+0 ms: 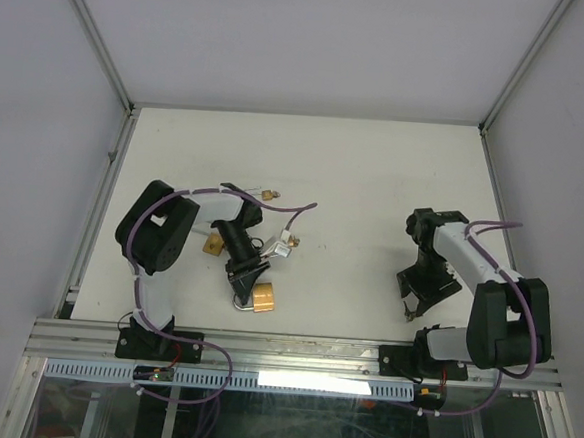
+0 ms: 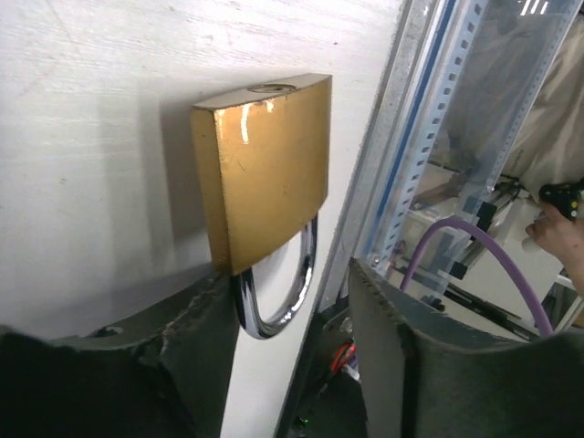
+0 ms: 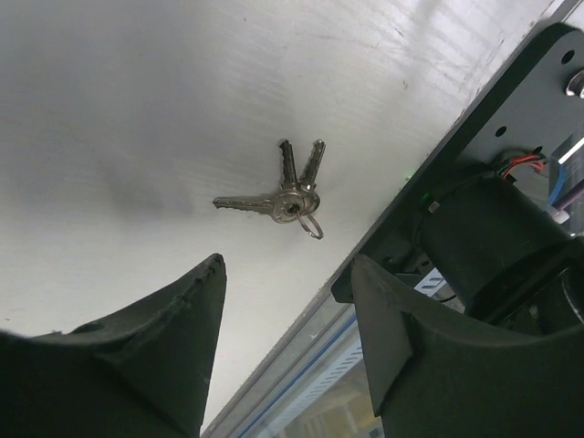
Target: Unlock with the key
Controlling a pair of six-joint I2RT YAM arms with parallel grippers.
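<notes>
Looking down from above, the left end effector (image 1: 246, 290) hangs right at the brass padlock (image 1: 264, 298), close to the front edge of the table (image 1: 375, 175). The right end effector (image 1: 412, 308) sits well apart on the other side, low over the table. First worry: lock and keys are far from each other, so whichever one gets carried across can slip on the way.

Left wrist view now: the fingers (image 2: 182, 365) are spread, and the padlock's steel shackle (image 2: 283, 306) points back between them, right by one finger and not pinched. The rail (image 2: 429, 155) at the table's edge is just beside it. A careless nudge could shove the lock against that rail, and a pinch on the round shackle may let the heavy body swing.

Right wrist view: fingers spread, nothing between them, and the bunch of keys (image 3: 290, 196) lies flat on the table ahead. Three keys fan out from one ring. A pinch could catch the wrong key or skid the bunch toward the nearby edge.
</notes>
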